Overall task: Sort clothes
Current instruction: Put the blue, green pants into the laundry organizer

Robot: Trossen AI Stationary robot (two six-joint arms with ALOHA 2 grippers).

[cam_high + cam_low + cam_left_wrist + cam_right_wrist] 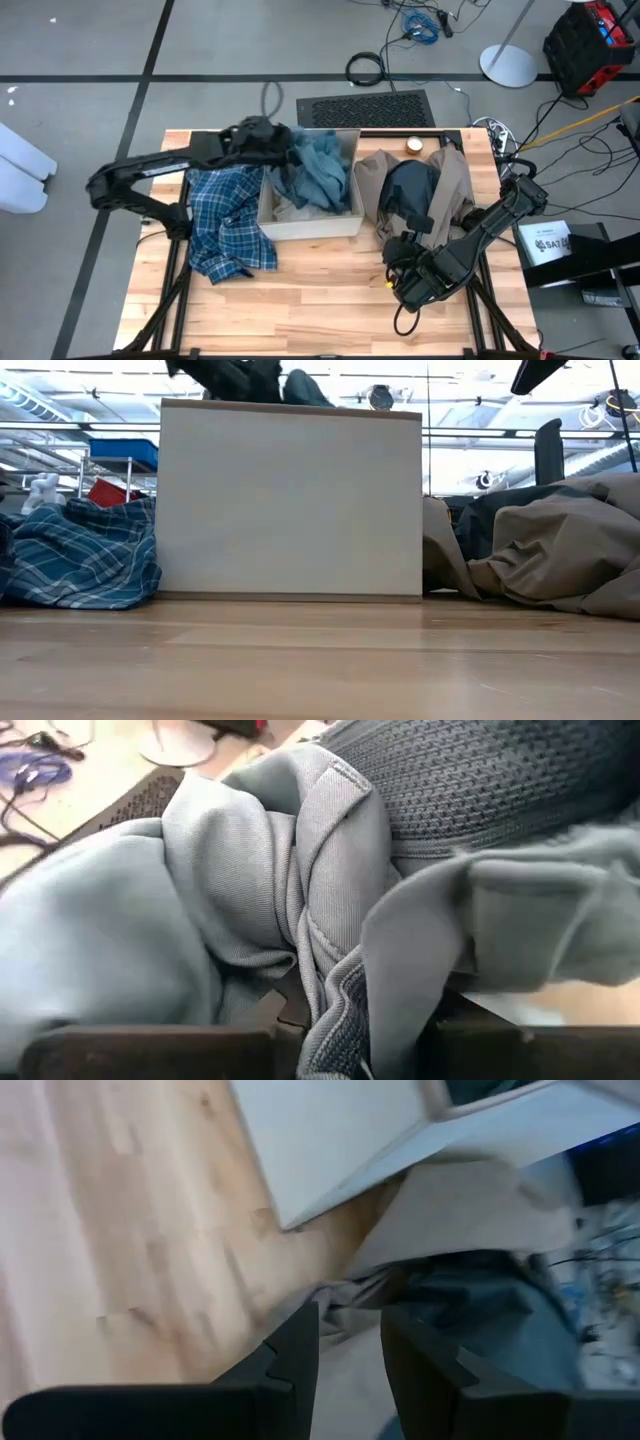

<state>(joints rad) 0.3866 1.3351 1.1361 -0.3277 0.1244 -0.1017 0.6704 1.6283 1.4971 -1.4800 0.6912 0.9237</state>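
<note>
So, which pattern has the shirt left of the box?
Blue-white plaid shirt, clearest in the high view.

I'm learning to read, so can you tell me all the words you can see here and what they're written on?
"SAT": start of bold black print on the white label beside the table's right edge in the high view; the remaining letters are too small to read.
No readable text shows on the cardboard box, the plaid shirt, or the other clothes.

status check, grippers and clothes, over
Left gripper shut on teal garment over the box. Right gripper open, empty, near taupe piece. Plaid shirt left of box.
</note>
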